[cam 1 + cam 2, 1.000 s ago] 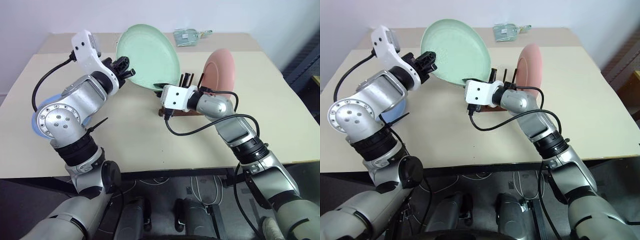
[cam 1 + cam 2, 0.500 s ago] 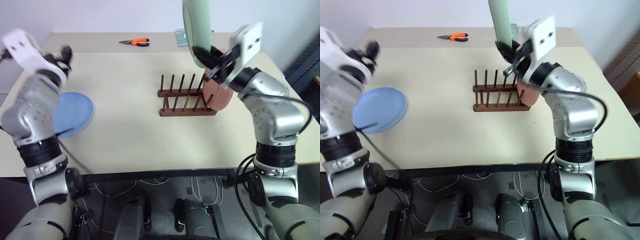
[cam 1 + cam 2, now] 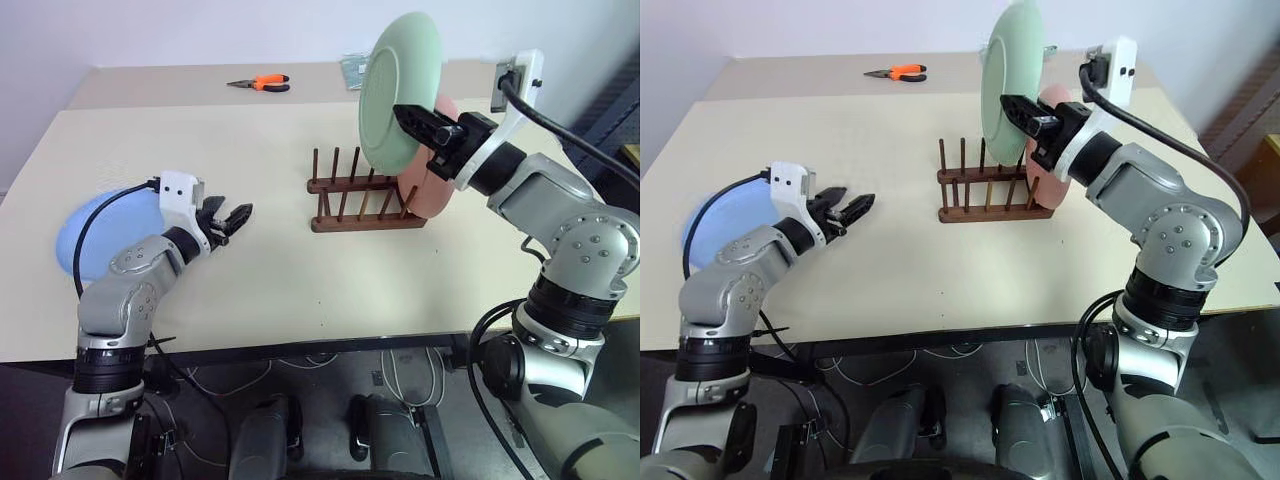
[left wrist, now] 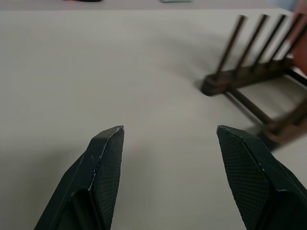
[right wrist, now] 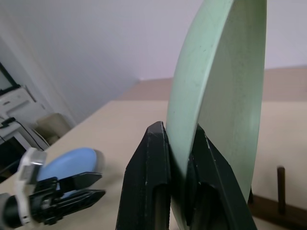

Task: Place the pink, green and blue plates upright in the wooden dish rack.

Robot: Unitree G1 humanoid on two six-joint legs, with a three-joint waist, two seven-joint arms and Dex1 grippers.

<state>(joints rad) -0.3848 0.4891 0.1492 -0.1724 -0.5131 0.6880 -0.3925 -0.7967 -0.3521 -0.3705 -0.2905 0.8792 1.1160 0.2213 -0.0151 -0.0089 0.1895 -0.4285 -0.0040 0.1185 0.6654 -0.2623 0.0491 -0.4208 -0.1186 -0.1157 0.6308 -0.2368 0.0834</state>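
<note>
My right gripper (image 3: pixel 402 113) is shut on the right-hand rim of the green plate (image 3: pixel 400 88) and holds it upright, slightly tilted, in the air above the wooden dish rack (image 3: pixel 345 195). In the right wrist view both fingers (image 5: pixel 156 158) pinch the green plate (image 5: pixel 216 86). The pink plate (image 3: pixel 433 195) stands on edge at the rack's right end, behind the green one. At the table's left the blue plate (image 3: pixel 90 235) lies flat. My left gripper (image 3: pixel 232 218) hovers low over the table to the right of the blue plate, open and holding nothing, pointing toward the rack (image 4: pixel 249 76).
Orange-handled pliers (image 3: pixel 262 83) lie at the back of the table. A pale green packet (image 3: pixel 354 72) sits at the back edge behind the green plate. Bare tabletop (image 3: pixel 280 260) stretches between my left gripper and the rack.
My left gripper let go of the green plate, opened, and swung down and left to the table beside the blue plate. My right gripper rolled the plate upright and keeps it over the rack.
</note>
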